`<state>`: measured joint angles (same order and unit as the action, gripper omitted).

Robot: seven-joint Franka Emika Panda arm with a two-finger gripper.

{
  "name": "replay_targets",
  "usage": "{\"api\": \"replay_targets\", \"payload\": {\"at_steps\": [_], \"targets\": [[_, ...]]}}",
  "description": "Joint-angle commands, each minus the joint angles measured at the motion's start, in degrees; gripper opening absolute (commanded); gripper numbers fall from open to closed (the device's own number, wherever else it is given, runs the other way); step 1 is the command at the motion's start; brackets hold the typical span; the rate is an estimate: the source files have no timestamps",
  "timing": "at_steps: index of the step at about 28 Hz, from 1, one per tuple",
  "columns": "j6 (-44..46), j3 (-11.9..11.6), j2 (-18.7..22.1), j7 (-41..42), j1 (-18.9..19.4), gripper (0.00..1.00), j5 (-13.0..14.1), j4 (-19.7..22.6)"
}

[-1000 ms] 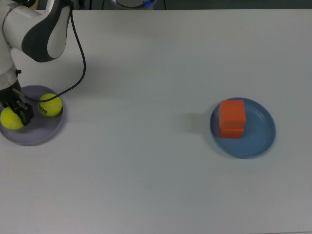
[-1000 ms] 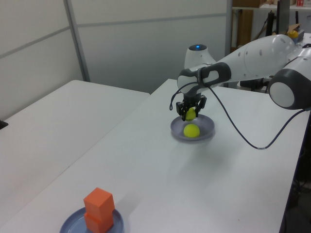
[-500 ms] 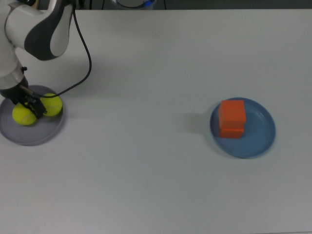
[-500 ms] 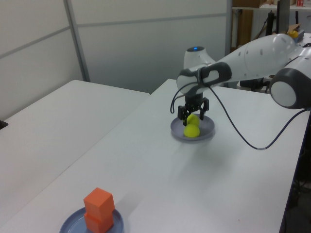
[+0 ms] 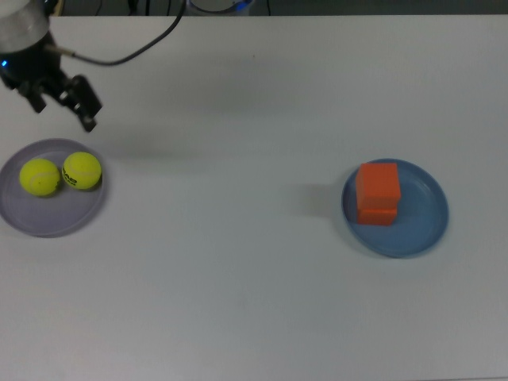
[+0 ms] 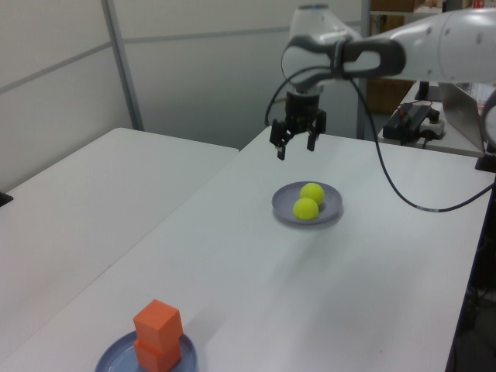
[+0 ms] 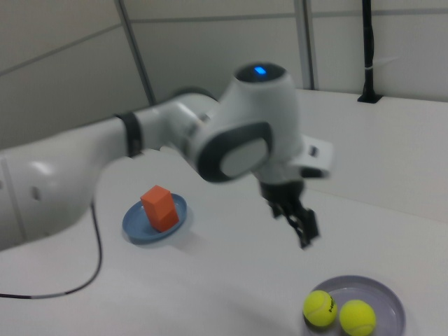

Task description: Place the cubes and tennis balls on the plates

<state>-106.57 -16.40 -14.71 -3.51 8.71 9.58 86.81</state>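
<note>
My gripper [image 5: 62, 101] [image 6: 295, 144] [image 7: 297, 222] hangs in the air with its two fingers spread apart and nothing between them. I take the lavender plate [image 5: 32, 222] [image 6: 280, 206] [image 7: 392, 296] as the reference for every position below.

Both tennis balls sit on that plate, side by side and touching or very nearly so. The lettered ball [image 5: 82, 171] lies toward the plate's edge on the top view's right; the plain ball [image 5: 40, 176] sits beside it toward the plate's centre. In the left view they show as one ball [image 6: 313, 193] behind another [image 6: 305, 208]; in the right view as a pair, [image 7: 319, 309] and [image 7: 358, 317], near the plate's front.

My gripper is clear of the plate and of both balls. In the top view it lies beyond the plate's upper rim, above the lettered ball. In the left view it is raised well above the plate.

The blue plate [image 5: 429, 214] [image 6: 112, 358] [image 7: 133, 222] stands far from the lavender plate, across the table toward the top view's right. The two orange cubes [image 5: 378, 193] [image 6: 158, 333] [image 7: 159, 208] are stacked on it, one upon the other, left of its centre in the top view. They are well apart from my gripper
</note>
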Motion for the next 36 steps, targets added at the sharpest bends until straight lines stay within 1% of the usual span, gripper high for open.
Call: {"api": "replay_targets", "payload": {"at_steps": [1, 5, 6, 9, 12, 17, 36], "targets": [[5.93, 3.03, 6.79, 0.53, 2.10, 1.00, -0.61, 2.49], [9.97, 5.93, 10.66, 0.26, 2.10, 1.00, -0.61, 2.84], [11.55, 7.50, 12.23, 0.17, 2.10, 1.00, -0.61, 2.84], [12.53, 9.62, 13.83, -1.23, 2.10, 1.00, -0.61, 3.02], [12.36, 10.94, 14.62, -2.55, 2.10, 1.00, -0.61, 3.54], [11.92, 11.38, 14.71, -2.55, 2.10, 1.00, -0.61, 3.63], [11.48, 11.47, 14.62, -2.55, 2.10, 1.00, -0.79, 4.34]]}}
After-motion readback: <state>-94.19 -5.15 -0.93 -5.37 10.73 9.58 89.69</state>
